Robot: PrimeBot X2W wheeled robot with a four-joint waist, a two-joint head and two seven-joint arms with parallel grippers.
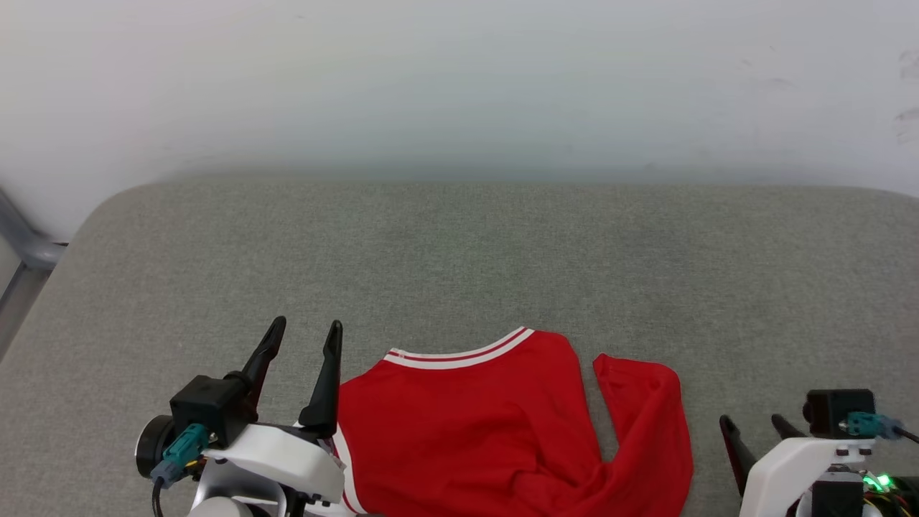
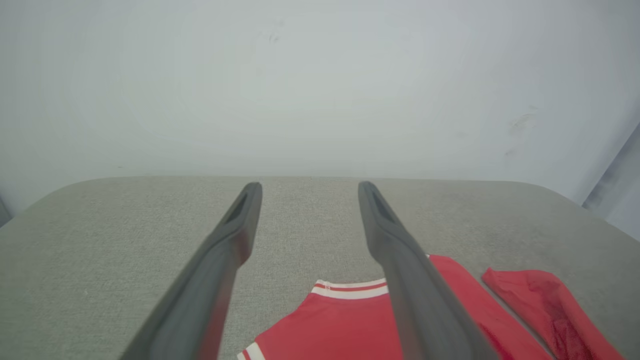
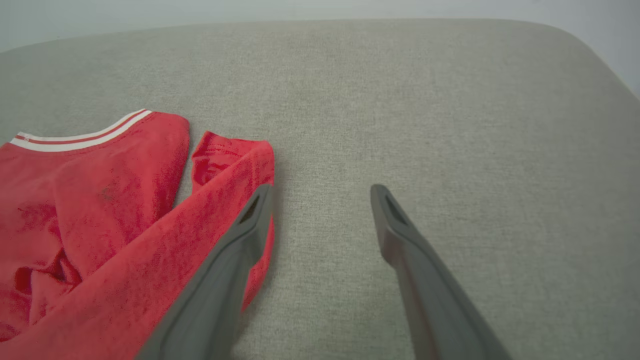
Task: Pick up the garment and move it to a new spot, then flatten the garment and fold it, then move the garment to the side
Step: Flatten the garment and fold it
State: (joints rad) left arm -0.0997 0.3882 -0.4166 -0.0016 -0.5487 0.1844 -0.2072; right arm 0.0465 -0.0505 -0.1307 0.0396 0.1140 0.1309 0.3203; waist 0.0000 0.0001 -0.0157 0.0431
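The garment, a bright red shirt with red-and-white striped trim along its far edge, lies crumpled on the grey cushion at the bottom centre of the head view. A red flap is folded over at its right side. My left gripper stands open just left of the garment, above the cloth, with nothing between its fingers. My right gripper is open at the lower right, a short way right of the garment, its left finger just right of the flap's edge.
The grey fabric cushion stretches far beyond the garment to a pale wall at the back. A grey metal bar runs past the cushion's rounded left corner.
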